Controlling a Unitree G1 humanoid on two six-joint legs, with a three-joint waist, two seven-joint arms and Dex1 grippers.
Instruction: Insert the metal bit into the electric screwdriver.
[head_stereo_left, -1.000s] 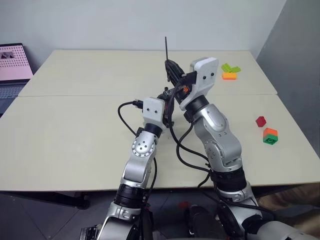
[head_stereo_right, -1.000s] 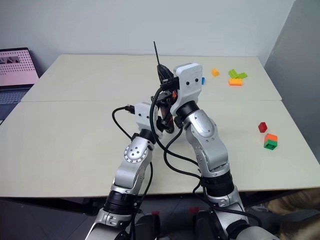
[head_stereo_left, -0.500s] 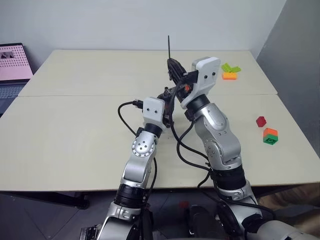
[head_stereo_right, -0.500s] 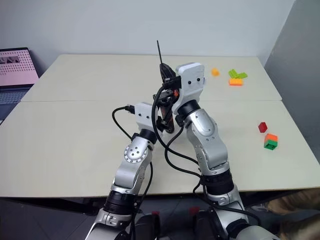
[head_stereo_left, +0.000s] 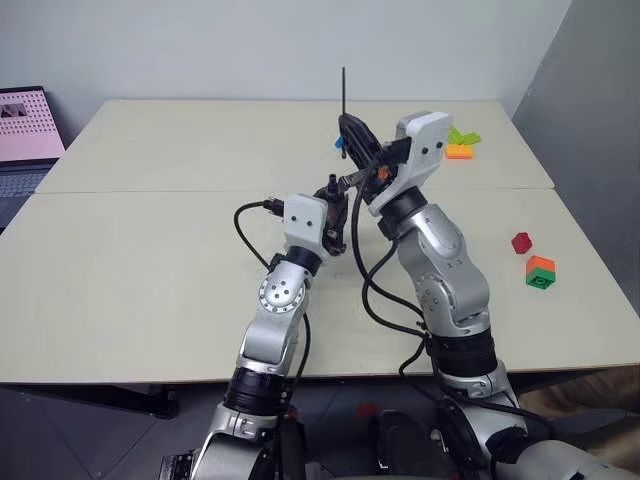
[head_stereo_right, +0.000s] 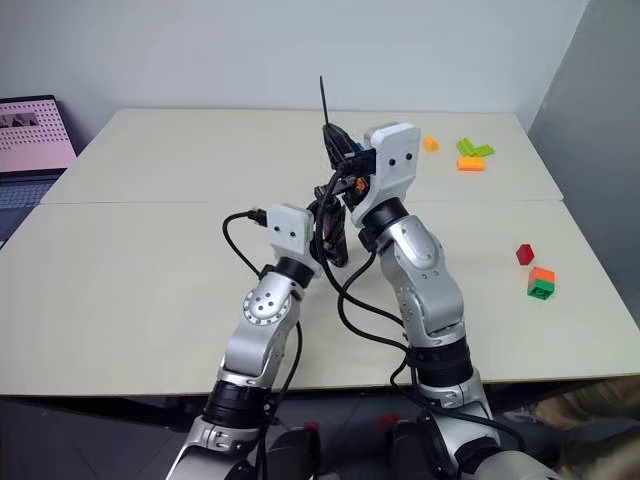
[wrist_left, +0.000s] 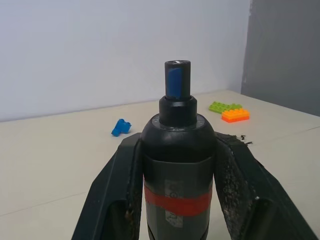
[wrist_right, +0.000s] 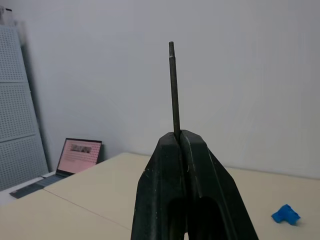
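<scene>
My left gripper (wrist_left: 178, 141) is shut on the electric screwdriver (wrist_left: 177, 155), a dark body with a red band whose narrow tip points up and away. Both stand over the middle of the table (head_stereo_left: 150, 250). My right gripper (wrist_right: 179, 135) is shut on the metal bit (wrist_right: 173, 85), a thin grey rod that sticks straight up out of the fingertips. In the left eye view the bit (head_stereo_left: 343, 90) rises above the right gripper (head_stereo_left: 350, 128). That gripper hangs clearly higher than the left gripper (head_stereo_left: 335, 215) and slightly to its right. Bit and screwdriver tip are apart.
Green and orange bricks (head_stereo_left: 460, 143) lie at the table's far right. A red brick (head_stereo_left: 521, 242) and an orange-green block (head_stereo_left: 540, 272) sit near the right edge. A small blue piece (wrist_left: 120, 127) lies beyond the grippers. A laptop (head_stereo_left: 25, 130) stands at the far left.
My right wrist has turned a little, carrying the bit slightly to the right. The left gripper has kept still with the screwdriver.
</scene>
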